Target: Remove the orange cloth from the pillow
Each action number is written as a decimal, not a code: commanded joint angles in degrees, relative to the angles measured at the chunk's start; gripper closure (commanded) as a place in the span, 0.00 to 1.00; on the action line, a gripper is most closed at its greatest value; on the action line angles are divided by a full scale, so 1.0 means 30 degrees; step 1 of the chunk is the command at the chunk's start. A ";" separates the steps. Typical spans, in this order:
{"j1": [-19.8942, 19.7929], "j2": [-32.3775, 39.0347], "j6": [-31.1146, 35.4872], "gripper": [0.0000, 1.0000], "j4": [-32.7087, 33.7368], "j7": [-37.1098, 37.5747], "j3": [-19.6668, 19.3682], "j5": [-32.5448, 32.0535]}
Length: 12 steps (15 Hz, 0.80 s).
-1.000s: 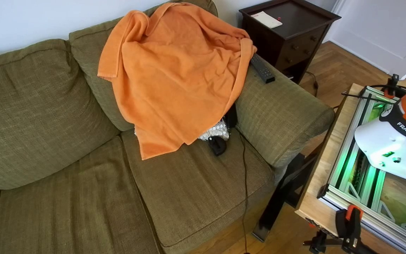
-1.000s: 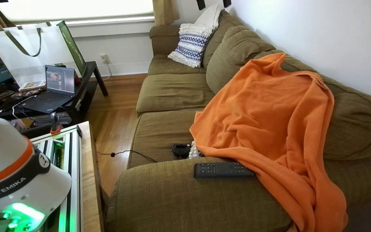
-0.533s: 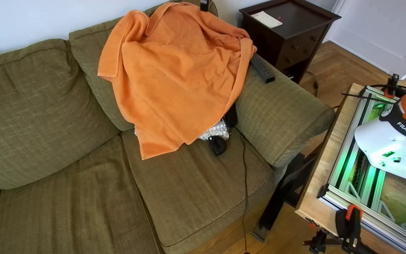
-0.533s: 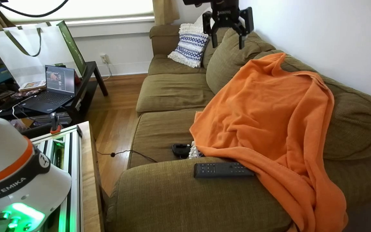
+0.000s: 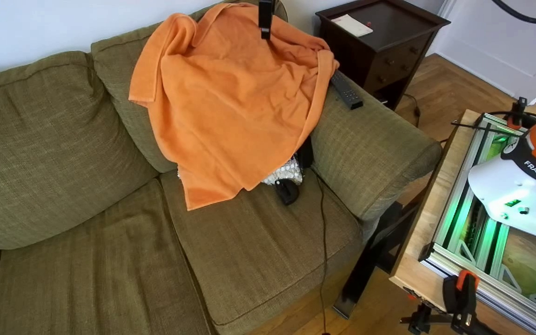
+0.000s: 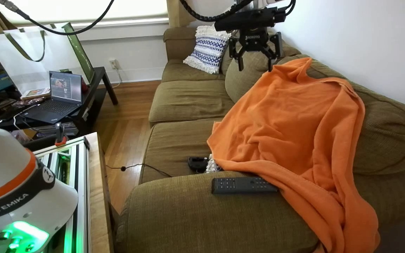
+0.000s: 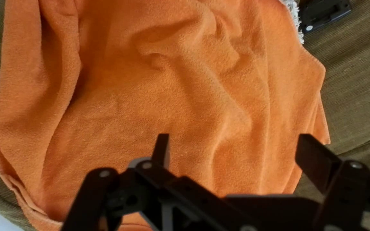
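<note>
a claw (image 6: 255,70) is hovering, spread presumably for pinching, over orange cloth (image 5: 235,107) blanketing a couch (image 5: 258,260) and pillow (image 5: 286,172), the latter peeking out at five o'clock in an exterior view.

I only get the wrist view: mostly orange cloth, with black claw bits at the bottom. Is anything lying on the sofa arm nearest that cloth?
Observer: Yes, a black remote lies on that sofa arm, one end at the edge of the orange cloth.
Operator: What's further along?
Observer: In an exterior view, a blue-and-white patterned pillow sits at the far end of the sofa.
Operator: And what holds up this whole machine?
Observer: Its white base stands on a metal frame.
</note>
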 commanded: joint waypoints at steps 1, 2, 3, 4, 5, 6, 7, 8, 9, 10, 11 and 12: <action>-0.0035 -0.0088 -0.0048 0.00 0.0032 0.0006 0.0049 -0.0006; -0.0034 -0.0136 -0.0049 0.00 0.0032 0.0006 0.0050 -0.0005; 0.0230 0.0593 -0.0682 0.00 0.0715 0.0572 -0.0110 -0.0673; 0.0502 0.1514 -0.0630 0.00 0.1414 0.0937 -0.0139 -0.1234; 0.0688 0.1980 -0.0550 0.00 0.1783 0.1260 -0.0200 -0.1724; 0.0794 0.2663 -0.0589 0.00 0.2395 0.1181 -0.0048 -0.1652; 0.0960 0.3261 -0.0498 0.00 0.2933 0.1376 -0.0080 -0.1852; 0.1097 0.3831 -0.0456 0.00 0.3449 0.1463 -0.0125 -0.1933; 0.1135 0.4398 -0.0454 0.00 0.3983 0.1388 -0.0098 -0.1775; 0.1159 0.4945 -0.0291 0.00 0.4480 0.1271 -0.0114 -0.1696; 0.1162 0.5539 -0.0128 0.00 0.5043 0.1150 -0.0166 -0.1678; 0.1115 0.6065 -0.0030 0.00 0.5550 0.0985 -0.0164 -0.1577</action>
